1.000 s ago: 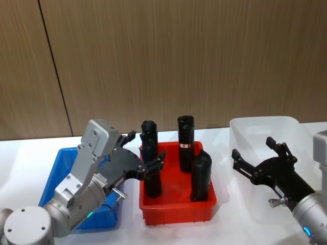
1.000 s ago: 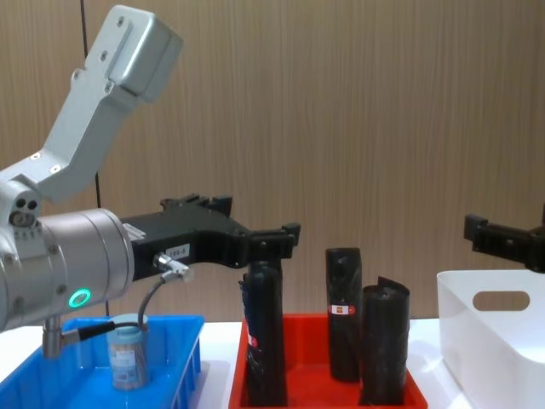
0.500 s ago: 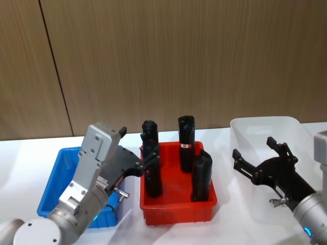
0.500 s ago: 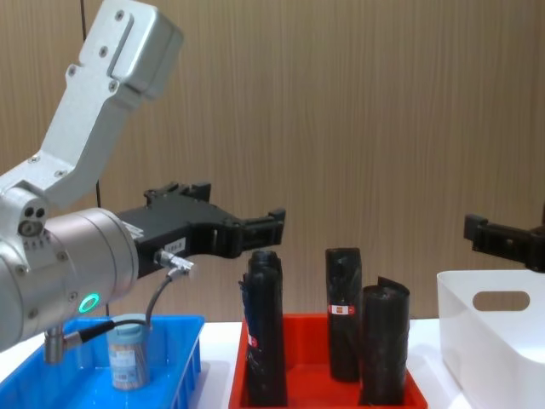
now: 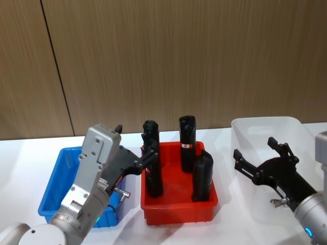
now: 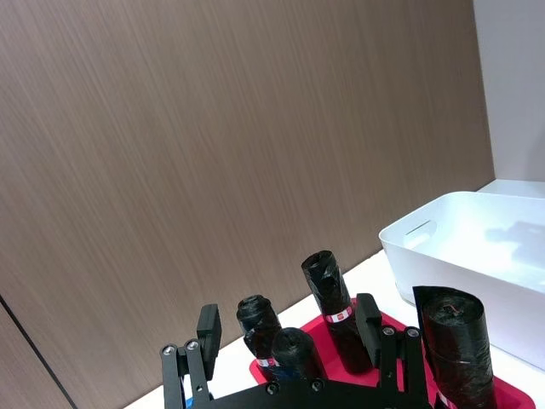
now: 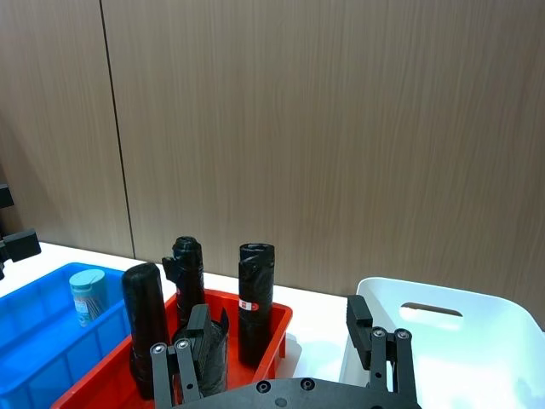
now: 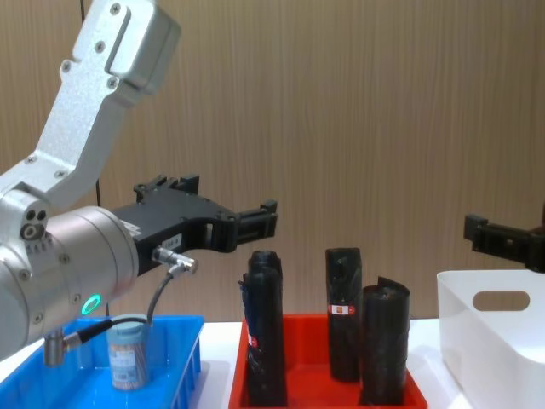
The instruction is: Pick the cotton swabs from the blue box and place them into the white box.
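One jar of cotton swabs (image 8: 128, 354) with a dusty-blue lid stands in the blue box (image 8: 174, 324) at the left; the right wrist view shows the jar (image 7: 86, 296) too. In the head view my left arm covers the jar, and the blue box (image 5: 53, 176) shows beside it. My left gripper (image 8: 228, 200) hangs open and empty above the gap between blue box and red tray, well above the jar. My right gripper (image 5: 254, 148) is open and empty over the near left edge of the white box (image 5: 265, 125).
A red tray (image 5: 179, 214) between the two boxes holds several tall black rolls (image 5: 186, 138), and the left fingertips are close to the nearest of them. A wood-panelled wall stands behind the white table.
My left gripper has risen and drawn back toward the left, away from the black rolls, still open. The right arm has not moved.
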You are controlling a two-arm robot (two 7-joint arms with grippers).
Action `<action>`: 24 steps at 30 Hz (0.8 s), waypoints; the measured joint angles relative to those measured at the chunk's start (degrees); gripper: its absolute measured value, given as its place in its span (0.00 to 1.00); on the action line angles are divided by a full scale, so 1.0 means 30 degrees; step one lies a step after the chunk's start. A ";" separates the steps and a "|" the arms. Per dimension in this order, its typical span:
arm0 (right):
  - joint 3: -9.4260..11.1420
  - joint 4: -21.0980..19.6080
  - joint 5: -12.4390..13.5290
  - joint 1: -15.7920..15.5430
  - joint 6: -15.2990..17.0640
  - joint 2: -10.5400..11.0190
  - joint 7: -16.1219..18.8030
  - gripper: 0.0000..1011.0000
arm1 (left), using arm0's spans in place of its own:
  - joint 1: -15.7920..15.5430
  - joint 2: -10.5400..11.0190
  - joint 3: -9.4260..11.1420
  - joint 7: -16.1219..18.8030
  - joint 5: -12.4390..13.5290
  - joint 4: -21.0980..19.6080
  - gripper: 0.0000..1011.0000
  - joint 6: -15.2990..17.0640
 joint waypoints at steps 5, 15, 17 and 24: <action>0.0002 0.0008 -0.0001 0.0006 0.0004 -0.0009 0.0014 0.99 | 0.0000 0.0007 0.0000 0.0011 0.0000 -0.0001 0.99 0.0000; -0.0023 0.0127 0.0374 0.0262 0.0524 -0.0232 0.0386 0.99 | -0.0009 0.0009 -0.0005 0.0012 -0.0001 0.0000 0.99 0.0000; -0.0029 0.0190 0.0508 0.0381 0.0781 -0.0299 0.0560 0.99 | -0.0012 0.0010 -0.0008 0.0012 -0.0002 0.0000 0.99 0.0000; -0.0050 0.0512 0.0931 0.0832 0.1691 -0.0467 0.1376 0.99 | -0.0012 0.0009 -0.0013 0.0011 -0.0007 0.0005 0.99 0.0004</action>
